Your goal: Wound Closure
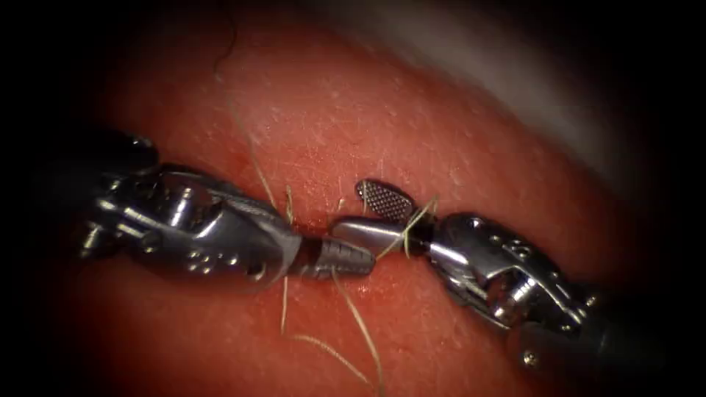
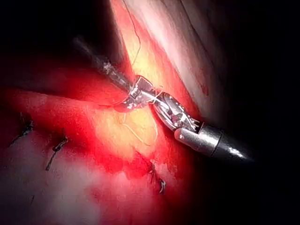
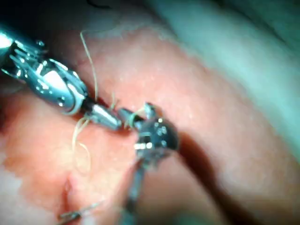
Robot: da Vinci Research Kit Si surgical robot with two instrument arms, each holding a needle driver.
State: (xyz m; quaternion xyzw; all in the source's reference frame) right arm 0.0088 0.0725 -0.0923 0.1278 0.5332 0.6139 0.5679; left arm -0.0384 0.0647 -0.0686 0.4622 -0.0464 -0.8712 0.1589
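On the red tissue (image 1: 331,110), the two tools meet tip to tip over the cut (image 1: 312,218). My left tool (image 1: 346,257) comes in from the left with its jaws shut, and the pale thread (image 1: 408,226) runs to its tip. My right tool (image 1: 348,209) stands open, its ridged upper jaw lifted, and the thread is wound around both jaws near their hinge. Loose thread trails up the tissue on the left side and down below the tools. The right wrist view shows the left tool (image 3: 105,117) touching the right tool (image 3: 133,118). Where the needle lies I cannot tell.
The tissue's pale edge (image 1: 515,81) runs across the back right. In the left wrist view, dark finished stitches (image 2: 56,147) sit along the cut, another stitch (image 2: 158,182) lies nearer, and the right tool's shaft (image 2: 211,140) crosses the tissue.
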